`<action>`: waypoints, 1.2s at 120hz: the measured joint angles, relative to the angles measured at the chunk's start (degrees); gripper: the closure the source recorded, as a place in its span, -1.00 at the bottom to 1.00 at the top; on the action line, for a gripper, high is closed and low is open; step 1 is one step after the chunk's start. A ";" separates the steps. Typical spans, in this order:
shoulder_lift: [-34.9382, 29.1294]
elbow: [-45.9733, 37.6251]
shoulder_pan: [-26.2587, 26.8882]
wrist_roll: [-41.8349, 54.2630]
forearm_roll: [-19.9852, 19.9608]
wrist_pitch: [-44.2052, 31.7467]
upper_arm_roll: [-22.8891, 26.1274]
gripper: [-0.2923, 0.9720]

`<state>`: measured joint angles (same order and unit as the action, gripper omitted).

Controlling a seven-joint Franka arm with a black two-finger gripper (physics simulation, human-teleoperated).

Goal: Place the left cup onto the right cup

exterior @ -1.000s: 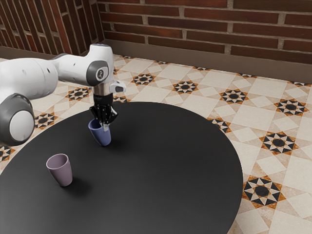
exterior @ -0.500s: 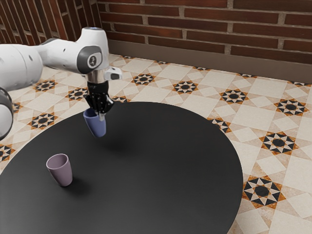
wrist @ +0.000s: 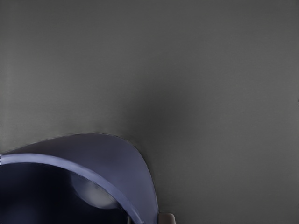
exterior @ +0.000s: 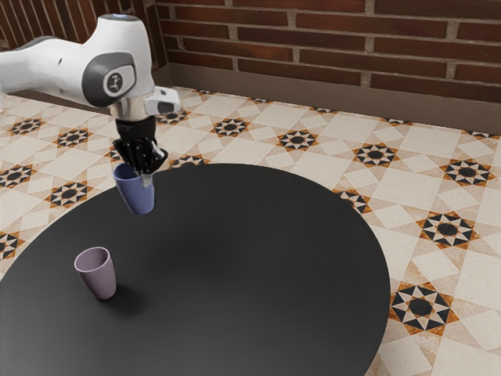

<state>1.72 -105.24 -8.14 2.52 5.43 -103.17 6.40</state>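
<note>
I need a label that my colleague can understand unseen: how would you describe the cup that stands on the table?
Find the round black table. Near its edge at the exterior view's left stands a mauve cup, upright. Unlike the blue cup held in the gripper, it is paler and rests on the table.

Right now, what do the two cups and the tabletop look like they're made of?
The blue cup looks like smooth plastic, possibly glazed ceramic: uniform colour, thin wall, and a soft highlight inside it in the wrist view. The mauve cup has the same look: plain, even, near-matte. The table is matte black with no grain or seams; it could be painted wood or laminate, can't tell.
</note>
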 joint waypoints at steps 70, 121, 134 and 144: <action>-12.61 -10.58 -20.61 -3.52 -2.30 0.54 17.66 0.70; -16.51 -14.19 -28.32 -4.57 -5.45 0.79 22.94 0.70; -17.06 -14.85 -29.51 -4.69 -6.07 0.79 23.71 0.70; -17.46 -15.41 -30.35 -4.78 -6.33 0.74 23.88 0.70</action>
<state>-15.75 -120.66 -38.49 -2.25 -0.91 -102.43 30.28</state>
